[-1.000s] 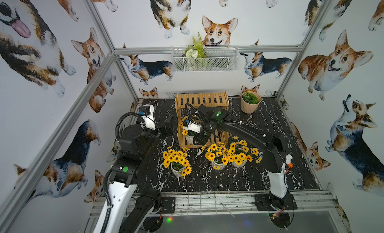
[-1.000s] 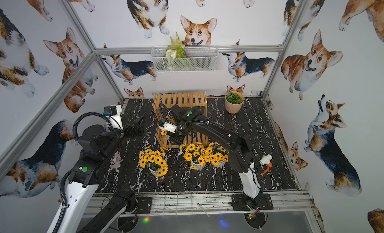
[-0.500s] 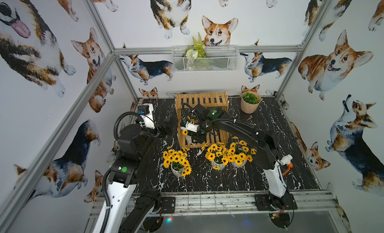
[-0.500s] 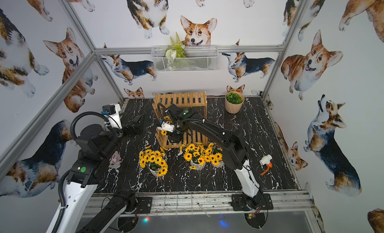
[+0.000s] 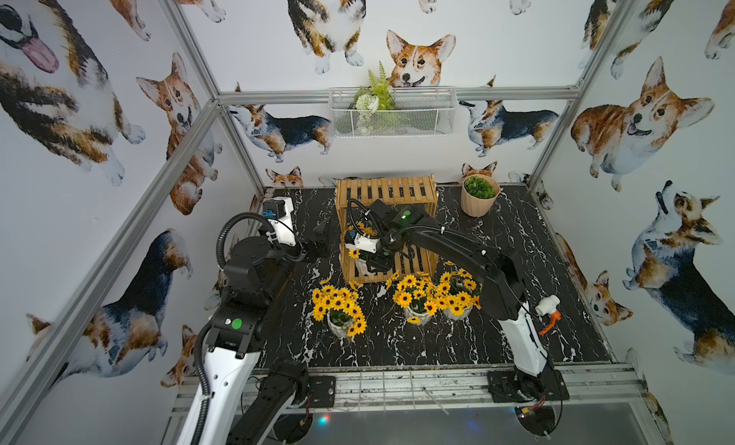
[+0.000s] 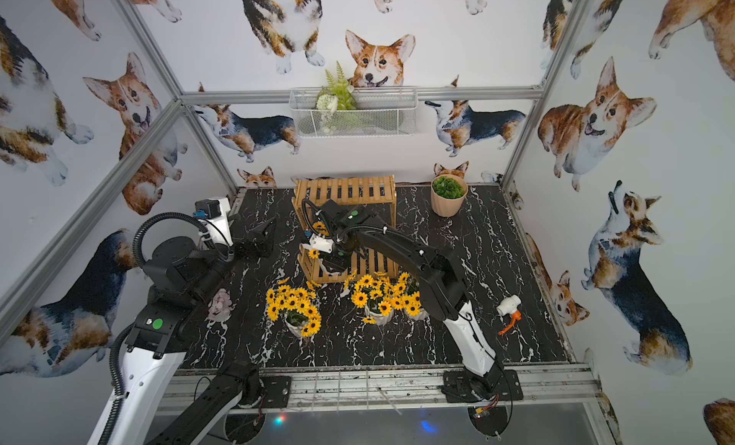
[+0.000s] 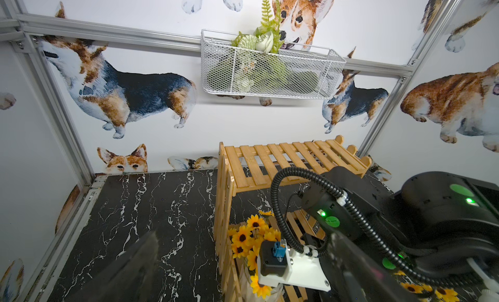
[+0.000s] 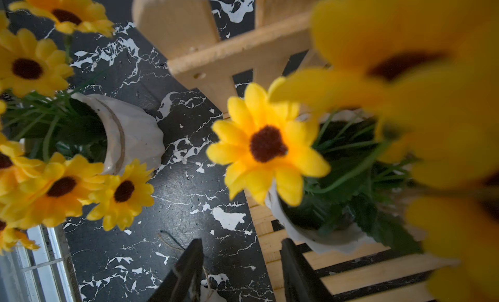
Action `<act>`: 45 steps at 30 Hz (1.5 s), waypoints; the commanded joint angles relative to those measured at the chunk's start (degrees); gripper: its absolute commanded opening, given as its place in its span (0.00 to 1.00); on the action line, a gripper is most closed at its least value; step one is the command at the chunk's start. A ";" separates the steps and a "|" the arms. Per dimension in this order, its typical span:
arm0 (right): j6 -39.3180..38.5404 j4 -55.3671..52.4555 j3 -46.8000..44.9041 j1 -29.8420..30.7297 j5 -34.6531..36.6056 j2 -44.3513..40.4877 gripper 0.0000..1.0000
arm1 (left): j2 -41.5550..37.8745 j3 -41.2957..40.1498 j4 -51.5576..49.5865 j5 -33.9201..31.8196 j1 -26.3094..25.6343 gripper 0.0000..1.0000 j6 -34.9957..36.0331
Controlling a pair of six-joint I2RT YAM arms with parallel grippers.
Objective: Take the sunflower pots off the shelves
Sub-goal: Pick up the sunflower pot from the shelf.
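Black marble counter within corgi-papered walls; we list from front to back.

1. Three sunflower pots stand upright on the counter in front of the shelves. The left pot stands alone. The middle pot and right pot have their blooms touching.
2. Left gripper hangs beside the shelves' left end, jaws wide apart and empty.
3. Fourth pot sits on the lower tier, at its left end. The right gripper is at it. In the right wrist view the jaws stand apart with the pot's rim just beside one of them, and nothing is clamped. The top tier is bare.
4. At the rear are the beige pot and the wire basket on the back wall. Neither is ours.

We reckon three of four are done. One grasp, lift-out and set-down remain.
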 commanded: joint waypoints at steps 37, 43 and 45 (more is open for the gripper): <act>-2.47 1.16 3.20 -0.35 1.39 6.52 0.36 | 0.25 0.97 0.14 -1.22 0.09 1.00 2.34; -2.33 1.07 2.58 -0.22 2.45 5.99 0.28 | -0.09 0.87 -0.03 -1.74 0.09 1.00 2.66; -2.24 1.07 2.58 -0.09 2.86 5.93 0.26 | -0.15 0.83 -0.03 -1.67 0.09 1.00 2.70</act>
